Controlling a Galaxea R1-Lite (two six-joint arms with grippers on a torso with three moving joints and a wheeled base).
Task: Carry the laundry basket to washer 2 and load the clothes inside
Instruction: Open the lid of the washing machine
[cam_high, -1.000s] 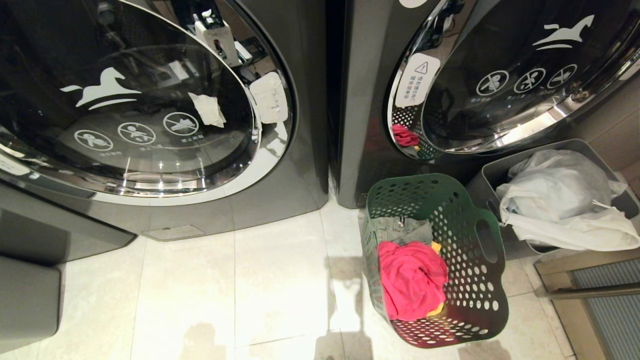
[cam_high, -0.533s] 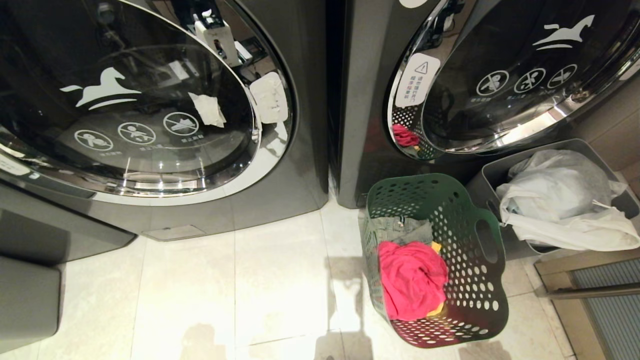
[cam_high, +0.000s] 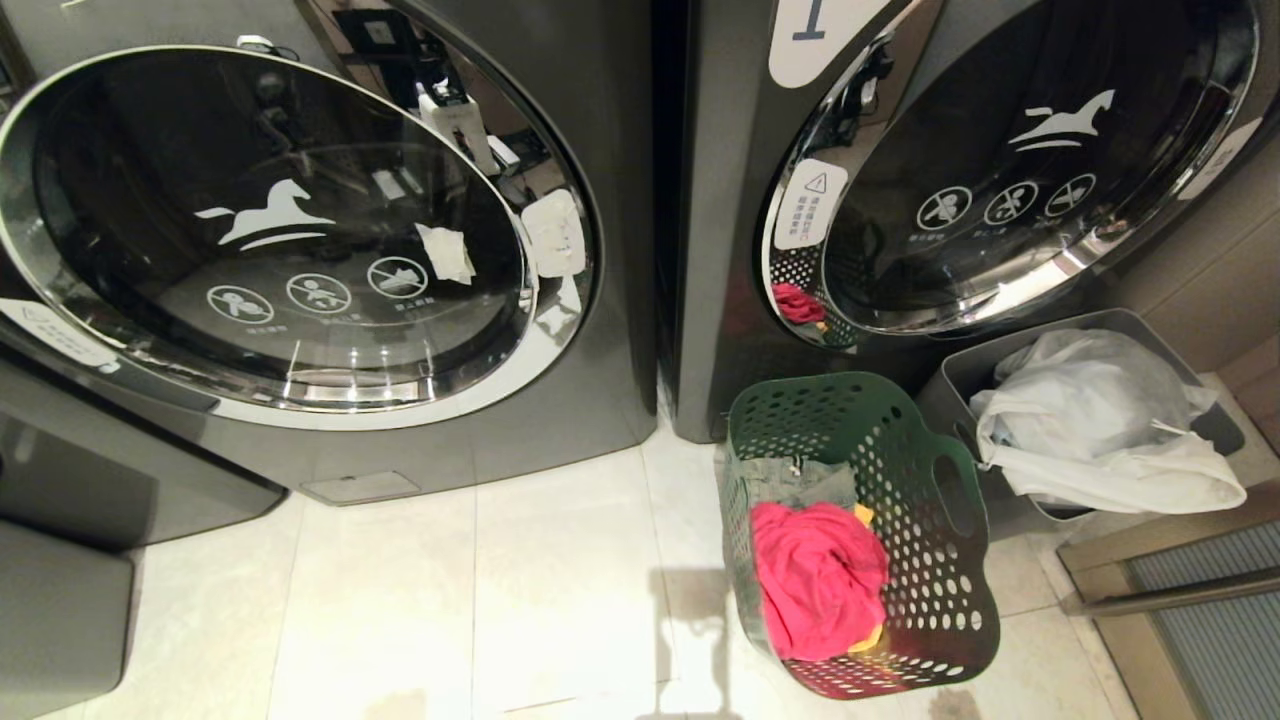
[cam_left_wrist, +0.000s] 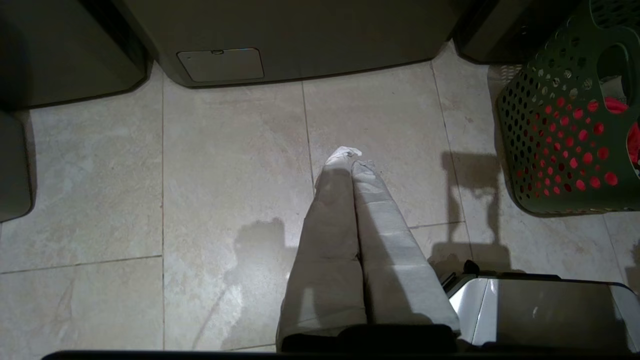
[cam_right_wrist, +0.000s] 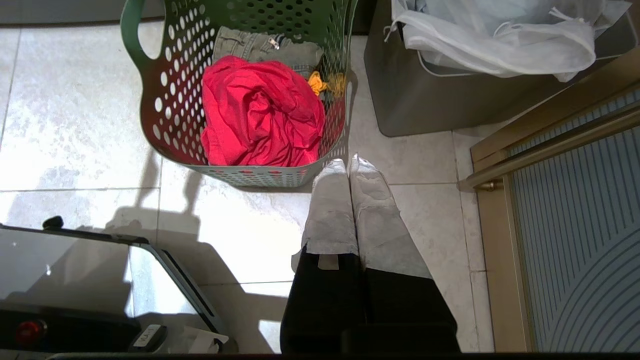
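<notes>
Pale floor tiles run up to two dark front-load washers with closed round glass doors. Standing on the floor before the right-hand washer (cam_high: 960, 200) is the laundry basket (cam_high: 940, 560), just beside a grey bin (cam_high: 950, 385) with a white bag (cam_high: 1090, 430). That washer's label reads "1", I think, since it is cut off at the top; the left-hand washer (cam_high: 300, 240) shows no number here. The clothes (cam_high: 815, 575) lie in the basket. The left tool (cam_left_wrist: 350, 155) hangs clenched and empty over bare tile, the right tool (cam_right_wrist: 347, 167) clenched and empty just beside the basket's rim. Carrying, opening and loading all seem left.
</notes>
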